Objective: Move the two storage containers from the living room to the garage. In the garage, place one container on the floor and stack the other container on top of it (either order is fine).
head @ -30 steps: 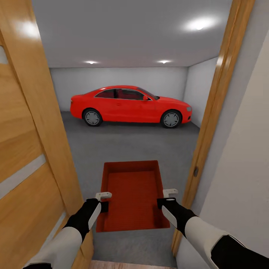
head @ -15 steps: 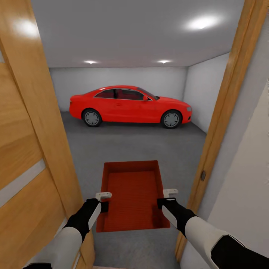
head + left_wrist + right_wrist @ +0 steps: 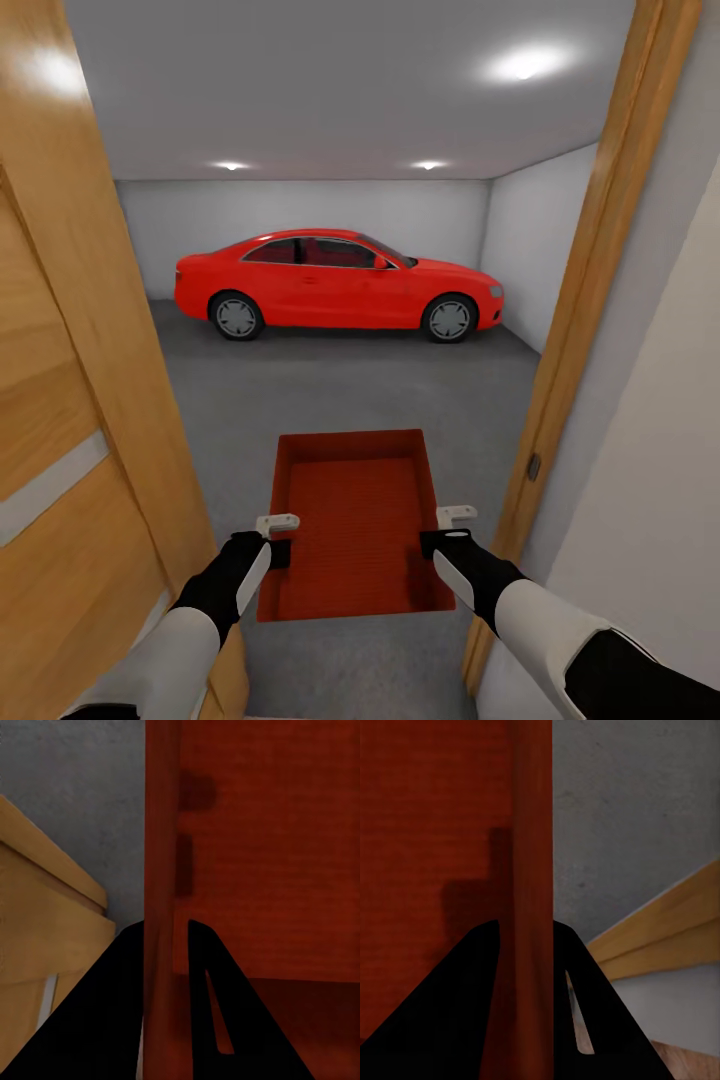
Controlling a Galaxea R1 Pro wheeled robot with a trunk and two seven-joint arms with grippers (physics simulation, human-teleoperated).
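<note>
Garage floor (image 3: 340,390) lies past the doorway; both jaws clamp the red container's (image 3: 352,515) side walls.

The garage is evenly lit by ceiling lights (image 3: 522,64); glare is thrown onto the door (image 3: 60,330). Wrist views are rendered soft and blurred.

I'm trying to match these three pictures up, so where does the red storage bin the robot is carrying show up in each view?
Head view: the storage container sits low in the middle, held between the left gripper and the right gripper.
Left wrist view: its side wall runs up between the fingers.
Right wrist view: its other side wall does likewise.
Shared landmark: the grey floor.
</note>
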